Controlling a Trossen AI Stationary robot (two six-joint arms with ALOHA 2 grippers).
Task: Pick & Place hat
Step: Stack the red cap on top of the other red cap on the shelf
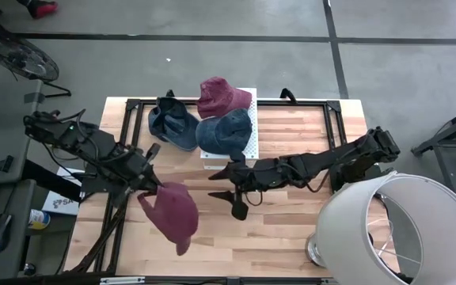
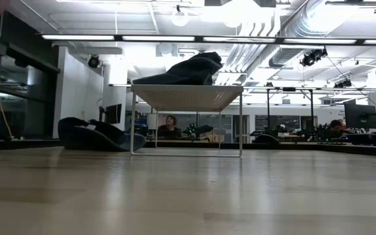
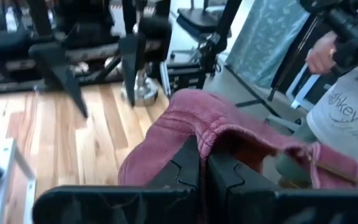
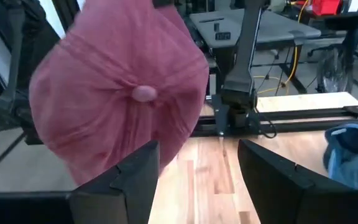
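My left gripper [image 1: 150,188] is over the table's left part, shut on a maroon cap [image 1: 172,215]. The left wrist view shows the gripper [image 3: 202,152] and the cap [image 3: 166,137] close up. My right gripper [image 1: 228,194] stands open just right of the cap and points at it without touching. In the right wrist view the cap's crown [image 4: 123,93] hangs before that gripper [image 4: 197,180], and its top button [image 4: 143,93] faces the camera. The low view shows neither the cap nor a gripper. My left gripper pinches the maroon cap's stitched rim [image 3: 211,134] between its two shut fingers [image 3: 185,165], coming level from the table's left side. The cap is lifted clear and hangs beside and below the fingers, crown toward the right arm. Its back strap [image 3: 319,163] trails loose.
At the far middle, a white rack [image 1: 250,141] carries a blue denim hat [image 1: 226,133] and a second maroon hat [image 1: 220,96]. A dark blue hat [image 1: 172,123] lies left of it. A large white lampshade [image 1: 406,229] stands at the near right corner. A person [image 3: 347,112] stands beyond the table.
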